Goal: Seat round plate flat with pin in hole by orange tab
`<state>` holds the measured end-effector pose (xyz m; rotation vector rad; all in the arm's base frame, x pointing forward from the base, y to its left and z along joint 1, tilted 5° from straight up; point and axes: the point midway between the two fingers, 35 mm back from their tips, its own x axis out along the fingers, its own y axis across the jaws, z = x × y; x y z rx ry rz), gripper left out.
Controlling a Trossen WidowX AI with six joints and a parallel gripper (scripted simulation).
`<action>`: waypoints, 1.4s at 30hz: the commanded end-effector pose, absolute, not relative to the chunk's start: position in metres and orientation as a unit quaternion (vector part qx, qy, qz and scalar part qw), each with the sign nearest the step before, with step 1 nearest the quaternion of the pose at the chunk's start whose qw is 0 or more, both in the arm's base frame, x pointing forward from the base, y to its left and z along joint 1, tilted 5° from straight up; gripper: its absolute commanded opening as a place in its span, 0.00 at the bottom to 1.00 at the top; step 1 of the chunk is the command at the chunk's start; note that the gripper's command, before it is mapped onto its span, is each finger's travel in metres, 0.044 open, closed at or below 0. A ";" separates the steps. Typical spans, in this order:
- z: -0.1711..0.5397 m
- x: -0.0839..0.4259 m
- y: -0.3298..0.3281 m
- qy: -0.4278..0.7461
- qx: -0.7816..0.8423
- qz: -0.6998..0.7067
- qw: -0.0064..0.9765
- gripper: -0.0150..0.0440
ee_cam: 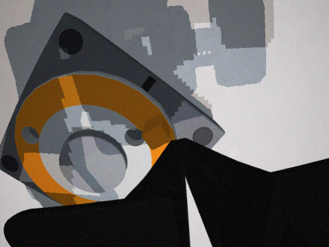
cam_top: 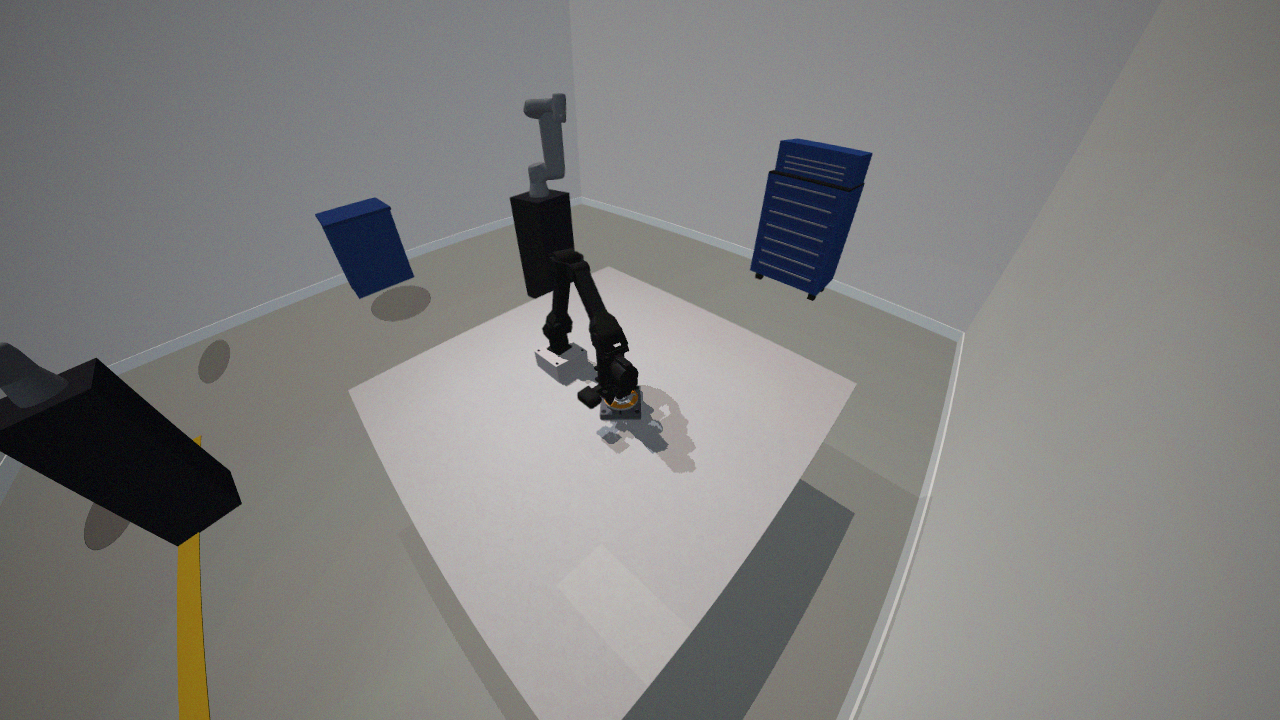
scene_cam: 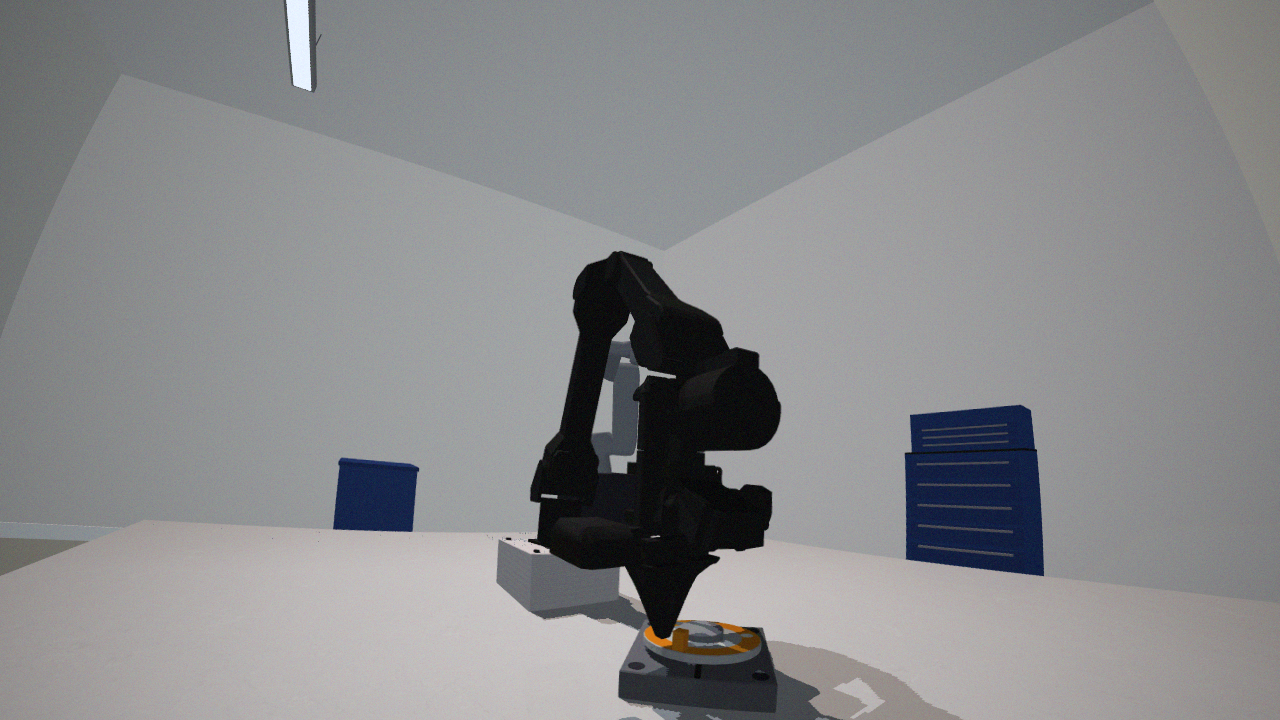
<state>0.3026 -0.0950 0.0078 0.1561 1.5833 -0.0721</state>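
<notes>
- I see a blue drawer cabinet (cam_top: 810, 216) against the far wall, right of the corner.
- Smaller blue box (cam_top: 364, 245) by the left wall, with a round shadow under it.
- Black pedestal (cam_top: 540, 240) in the corner carries a grey arm (cam_top: 546, 143).
- Yellow floor stripe (cam_top: 191, 617) at lower left.
- Ceiling light strip (scene_cam: 300, 40) overhead.
- Pale tabletop (cam_top: 501, 483).
</notes>
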 end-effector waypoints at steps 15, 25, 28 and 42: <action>0.008 0.319 -0.092 0.709 0.072 -0.032 0.700 0.25; 0.033 0.322 -0.093 0.709 0.072 -0.032 0.700 0.25; 0.051 0.320 -0.094 0.709 0.072 -0.032 0.700 0.25; 0.045 0.321 -0.095 0.709 0.071 -0.035 0.701 0.25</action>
